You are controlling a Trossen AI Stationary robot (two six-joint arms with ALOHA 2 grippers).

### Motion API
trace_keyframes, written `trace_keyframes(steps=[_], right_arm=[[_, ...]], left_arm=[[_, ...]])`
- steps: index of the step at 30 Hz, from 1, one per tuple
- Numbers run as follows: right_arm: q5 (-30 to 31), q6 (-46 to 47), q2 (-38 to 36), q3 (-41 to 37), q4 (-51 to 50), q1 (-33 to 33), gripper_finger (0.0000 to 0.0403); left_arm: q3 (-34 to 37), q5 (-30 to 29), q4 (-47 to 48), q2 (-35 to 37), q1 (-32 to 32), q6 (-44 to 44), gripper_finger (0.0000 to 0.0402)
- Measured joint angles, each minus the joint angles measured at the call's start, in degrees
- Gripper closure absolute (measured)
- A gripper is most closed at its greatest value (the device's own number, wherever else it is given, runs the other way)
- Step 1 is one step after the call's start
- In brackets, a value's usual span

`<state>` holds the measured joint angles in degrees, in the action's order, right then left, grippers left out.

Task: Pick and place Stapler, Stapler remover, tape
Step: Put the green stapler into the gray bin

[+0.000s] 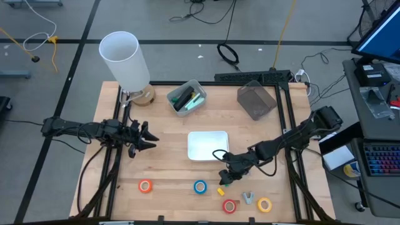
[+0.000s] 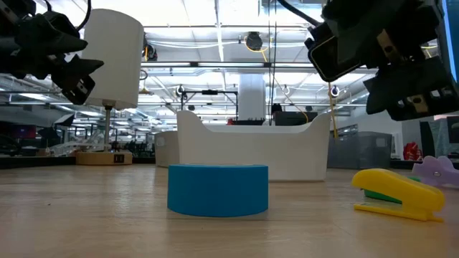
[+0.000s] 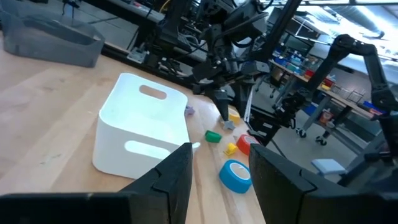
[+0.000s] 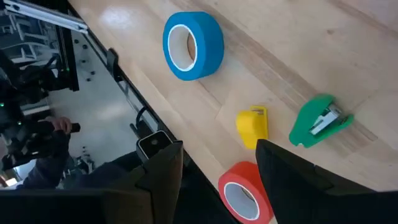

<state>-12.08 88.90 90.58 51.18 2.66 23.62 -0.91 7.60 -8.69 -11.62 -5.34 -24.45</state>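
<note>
Several tape rolls lie flat near the table's front edge: orange [image 1: 145, 185], blue [image 1: 200, 186], red [image 1: 229, 205] and yellow [image 1: 264, 204]. A small green stapler [image 4: 320, 121] and a small yellow piece [image 4: 252, 126] lie between the blue and red rolls. A grey-blue stapler remover [image 1: 248, 198] sits by the red roll. My right gripper [image 1: 225, 177] hangs open above the green stapler and yellow piece, slanting down, touching nothing. My left gripper [image 1: 152, 139] waits open and level at the table's left, pointing at the white tray [image 1: 207, 145].
A grey bin [image 1: 186, 98] with pens and a dark bin [image 1: 256, 100] stand at the back. A white lamp [image 1: 125, 59] on a wooden base rises at the back left. Bare wood lies between the tray and the tape rolls.
</note>
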Motion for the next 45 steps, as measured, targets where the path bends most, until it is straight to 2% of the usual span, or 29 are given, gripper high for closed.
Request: trace_keyframes(steps=[7, 12, 17, 20, 25, 27, 36, 45], right_arm=[[0.1, 0.0, -0.8, 0.0, 1.3, 0.4, 0.0204], [4.4, -3.1, -0.8, 0.0, 1.9, 0.4, 0.0204], [10.5, -1.2, -0.8, 0.1, 1.1, 1.9, 0.0204], [10.8, 0.5, -0.8, 2.7, -6.8, 3.7, 0.0204], [14.0, 0.6, -0.8, 13.2, -28.2, 5.5, 0.0204], [15.1, 0.5, -0.4, 15.9, -32.7, 5.2, 0.0204], [10.6, -0.1, 6.6, 16.6, -32.4, 3.7, 0.0204], [8.8, -1.1, 7.5, 16.7, -31.9, 3.3, 0.0204]], left_arm=[[0.0, 0.5, 0.0, 0.0, 0.0, 0.3, 0.0245], [0.0, 0.5, 0.1, 0.0, 0.0, 0.8, 0.0245], [0.0, 0.5, 0.2, 0.0, 0.0, 0.8, 0.0245], [0.0, 0.5, 0.2, 0.0, 0.0, 0.8, 0.0245], [0.0, 0.5, 0.4, 0.0, 0.0, 0.5, 0.0245], [0.0, 0.5, 0.4, 0.0, 0.0, 0.6, 0.0245], [0.0, 0.5, 0.4, 0.0, 0.0, 0.7, 0.0245], [0.0, 0.5, 0.3, 0.0, 0.0, 0.4, 0.0245]])
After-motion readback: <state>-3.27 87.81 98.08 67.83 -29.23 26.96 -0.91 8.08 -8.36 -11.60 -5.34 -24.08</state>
